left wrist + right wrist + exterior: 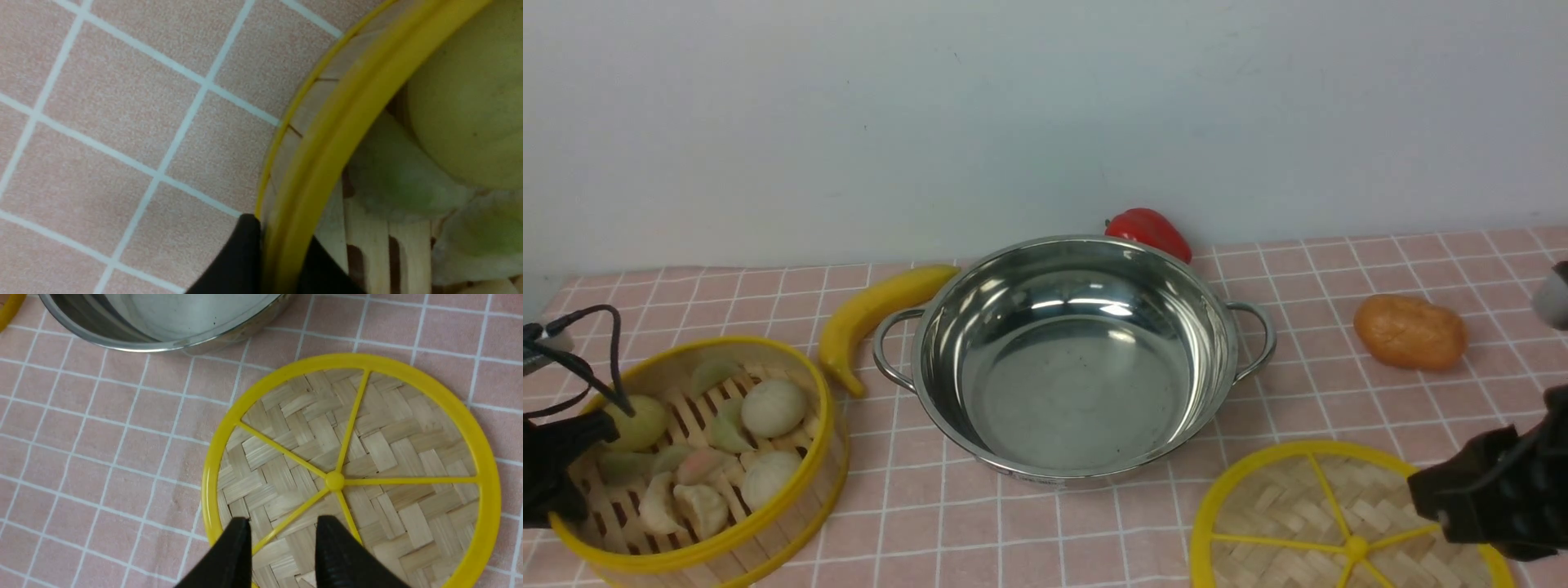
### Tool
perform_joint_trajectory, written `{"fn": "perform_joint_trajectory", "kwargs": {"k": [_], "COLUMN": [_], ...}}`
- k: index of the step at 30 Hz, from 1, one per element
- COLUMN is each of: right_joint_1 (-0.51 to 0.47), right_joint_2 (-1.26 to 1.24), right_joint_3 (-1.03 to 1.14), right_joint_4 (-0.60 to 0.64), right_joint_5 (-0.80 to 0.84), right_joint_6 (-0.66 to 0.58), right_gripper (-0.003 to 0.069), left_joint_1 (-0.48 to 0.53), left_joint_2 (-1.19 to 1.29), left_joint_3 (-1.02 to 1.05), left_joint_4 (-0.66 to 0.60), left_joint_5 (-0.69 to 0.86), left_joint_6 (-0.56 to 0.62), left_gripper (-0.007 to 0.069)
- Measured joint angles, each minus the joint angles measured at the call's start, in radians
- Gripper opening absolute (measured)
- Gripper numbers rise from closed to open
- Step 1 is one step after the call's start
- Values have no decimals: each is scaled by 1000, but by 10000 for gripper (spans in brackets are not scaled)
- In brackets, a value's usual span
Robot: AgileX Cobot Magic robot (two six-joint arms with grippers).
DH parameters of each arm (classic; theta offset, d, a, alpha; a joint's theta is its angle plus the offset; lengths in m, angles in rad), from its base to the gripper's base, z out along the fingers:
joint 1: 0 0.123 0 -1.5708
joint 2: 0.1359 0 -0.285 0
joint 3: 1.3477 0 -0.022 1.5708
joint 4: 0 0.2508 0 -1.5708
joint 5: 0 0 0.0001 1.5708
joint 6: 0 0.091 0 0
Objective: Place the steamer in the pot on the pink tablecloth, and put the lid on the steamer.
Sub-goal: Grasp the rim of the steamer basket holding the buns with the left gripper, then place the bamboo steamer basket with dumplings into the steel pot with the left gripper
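1. The pink tablecloth [931,523] fills the lower half of the front frame. It looks soft, so we judge that dragging anything across it could ruck it up and shift what stands on it.
2. The pot [947,327] sits empty at the centre of that frame. It looks only slightly wider than the basket, so a drop that is off centre could catch its lip or a loop handle and tip the load.
3. The steamer [727,345] stands on the cloth at the lower left, close to the pot. Our left gripper [282,241] is clenched on its yellow rim, one finger outside the wall and one inside. With a pinch on one side only, we expect the basket could hang tilted or slip free once lifted.
4. The lid [1282,506] lies flat at the lower right. Our right gripper [284,520] hovers over it with its jaws apart, holding nothing. A flat disc gives little to grab, and a poor closing could skid it away.
5. The banana [882,314] lies just beside the pot's left handle, so a low carry might knock it.
6. The buns [772,407] lie loose, and any tilt could roll them out.
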Motion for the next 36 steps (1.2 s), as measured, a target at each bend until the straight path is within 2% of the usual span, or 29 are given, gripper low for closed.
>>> {"fn": "perform_joint_trajectory", "kwargs": {"k": [7, 11, 16, 18, 21, 24, 25, 28, 29, 30, 31, 36], "right_joint_1": [0, 0, 0, 0, 0, 0, 0, 0, 0, 0, 0, 0], "right_joint_2": [0, 0, 0, 0, 0, 0, 0, 0, 0, 0, 0, 0], "right_joint_3": [0, 0, 0, 0, 0, 0, 0, 0, 0, 0, 0, 0], "right_joint_4": [2, 2, 3, 3, 3, 5, 11, 19, 25, 25, 26, 28], "right_joint_5": [18, 30, 31, 31, 31, 31, 31, 31, 31, 31, 37, 56], "right_joint_6": [0, 0, 0, 0, 0, 0, 0, 0, 0, 0, 0, 0], "right_gripper": [240, 240, 240, 240, 240, 240, 240, 240, 240, 240, 240, 240], "left_joint_1": [1, 1, -10, -53, -168, -343, -430, -548, -629, -638, -714, -782], "left_joint_2": [-24, -86, -175, -194, -198, -184, -167, -123, -64, -64, 16, 173], "left_joint_3": [-28, -100, -235, -307, -370, -417, -446, -499, -550, -557, -630, -769], "left_joint_4": [42, 91, 82, 71, 56, 33, 25, 16, 9, 8, 6, 59], "left_joint_5": [69, 175, 302, 374, 428, 430, 427, 423, 423, 423, 425, 451], "left_joint_6": [-8, 0, 0, 12, 33, 19, 10, 0, -13, -13, -28, -91], "left_gripper": [32, 32, 32, 32, 32, 32, 32, 32, 32, 32, 32, 32]}}
